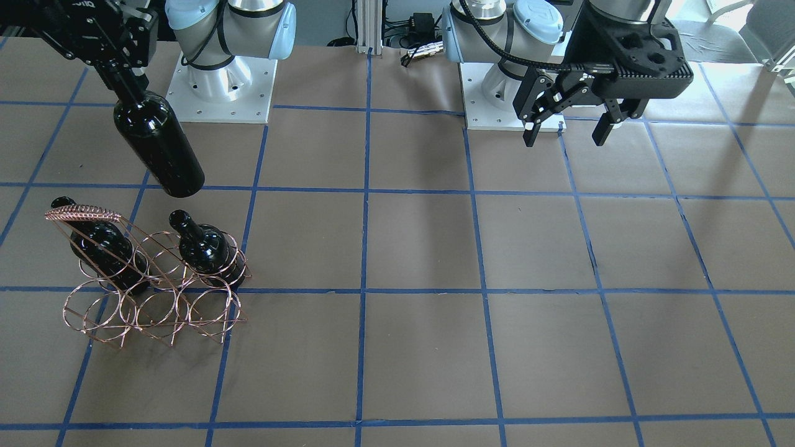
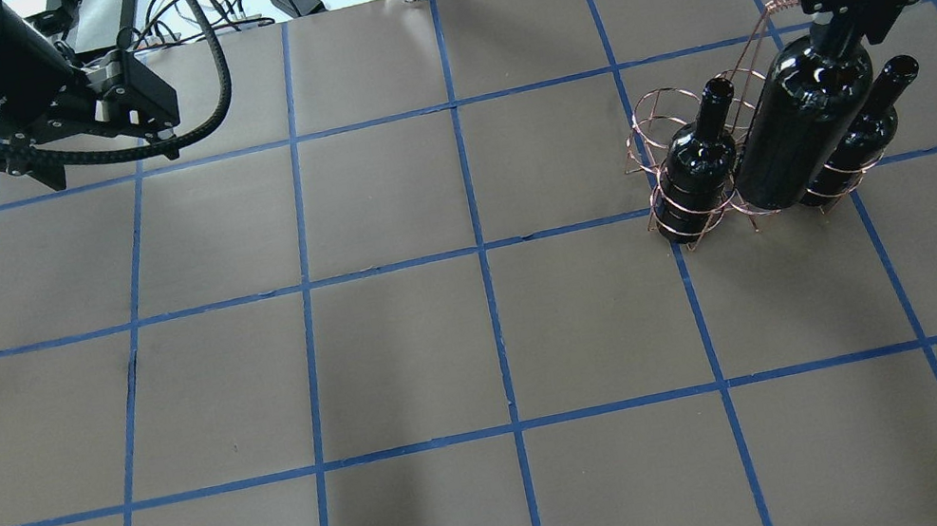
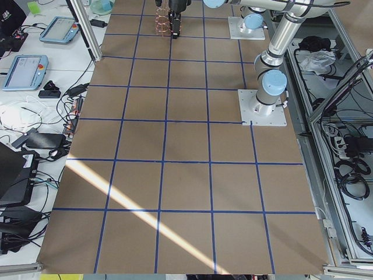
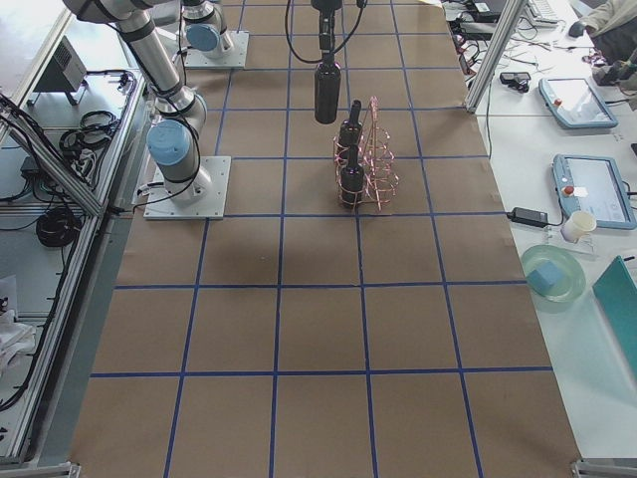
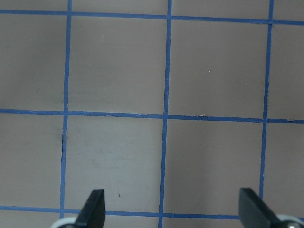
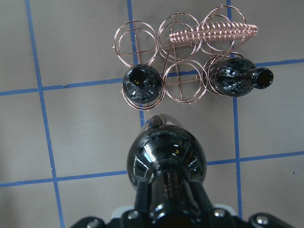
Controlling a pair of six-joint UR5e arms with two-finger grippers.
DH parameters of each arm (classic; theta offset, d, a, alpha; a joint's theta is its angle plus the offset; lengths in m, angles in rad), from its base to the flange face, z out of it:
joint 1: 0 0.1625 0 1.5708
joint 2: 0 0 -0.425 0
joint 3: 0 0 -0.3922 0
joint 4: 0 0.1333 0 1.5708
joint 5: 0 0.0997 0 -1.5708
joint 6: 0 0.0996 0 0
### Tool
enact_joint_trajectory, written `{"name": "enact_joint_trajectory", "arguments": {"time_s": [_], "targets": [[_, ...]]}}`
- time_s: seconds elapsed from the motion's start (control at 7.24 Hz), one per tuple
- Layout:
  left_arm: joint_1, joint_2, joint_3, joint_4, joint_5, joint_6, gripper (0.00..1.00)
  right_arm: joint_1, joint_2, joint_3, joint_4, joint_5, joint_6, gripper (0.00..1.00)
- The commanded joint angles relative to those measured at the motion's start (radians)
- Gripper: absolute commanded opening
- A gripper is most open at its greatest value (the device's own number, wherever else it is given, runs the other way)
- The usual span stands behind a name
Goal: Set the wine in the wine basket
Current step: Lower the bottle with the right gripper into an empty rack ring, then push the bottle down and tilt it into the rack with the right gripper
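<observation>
My right gripper point(image 1: 119, 69) is shut on the neck of a glossy black wine bottle point(image 1: 158, 146) and holds it upright above the table, on the robot's side of the copper wire basket point(image 1: 155, 298). In the right wrist view the held bottle point(image 6: 166, 156) hangs just short of the basket's near row point(image 6: 183, 83). Two more black bottles point(image 6: 141, 83) point(image 6: 235, 80) stand in the end rings of that row; the ring between them is empty. My left gripper point(image 1: 571, 133) is open and empty, far off over bare table; its fingertips point(image 5: 95, 206) show in the left wrist view.
The basket's tall frame and wrapped handle point(image 1: 84, 215) rise over its middle. The far row of rings point(image 6: 190, 33) holds nothing. The arm bases point(image 1: 223, 81) stand at the table's robot edge. Brown paper with blue tape lines point(image 2: 480, 246) covers the table.
</observation>
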State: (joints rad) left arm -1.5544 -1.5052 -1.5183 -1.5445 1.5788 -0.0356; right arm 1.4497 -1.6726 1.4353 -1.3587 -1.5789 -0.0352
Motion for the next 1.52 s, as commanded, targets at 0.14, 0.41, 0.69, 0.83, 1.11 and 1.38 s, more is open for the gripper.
{"name": "enact_joint_trajectory", "arguments": {"time_s": [0.14,0.41,0.69,0.83,1.11,1.38], "targets": [[0.0,0.0,0.0,0.001,-0.007,0.019,1.0,-0.127,0.017,0.04,-0.083,0.002,-0.133,0.11],[0.0,0.003,0.0,0.001,0.001,0.028,1.0,-0.126,0.057,0.042,-0.151,0.005,-0.123,0.12],[0.008,0.005,0.0,0.003,0.001,0.084,1.0,-0.124,0.083,0.042,-0.192,0.008,-0.137,0.12],[0.008,0.008,0.0,0.003,0.001,0.085,1.0,-0.121,0.091,0.043,-0.195,0.01,-0.126,0.11],[0.008,0.008,0.0,0.003,0.004,0.085,1.0,-0.12,0.119,0.048,-0.221,0.028,-0.123,0.11],[0.008,0.01,-0.002,0.003,0.004,0.085,1.0,-0.12,0.132,0.048,-0.22,0.046,-0.102,0.11]]}}
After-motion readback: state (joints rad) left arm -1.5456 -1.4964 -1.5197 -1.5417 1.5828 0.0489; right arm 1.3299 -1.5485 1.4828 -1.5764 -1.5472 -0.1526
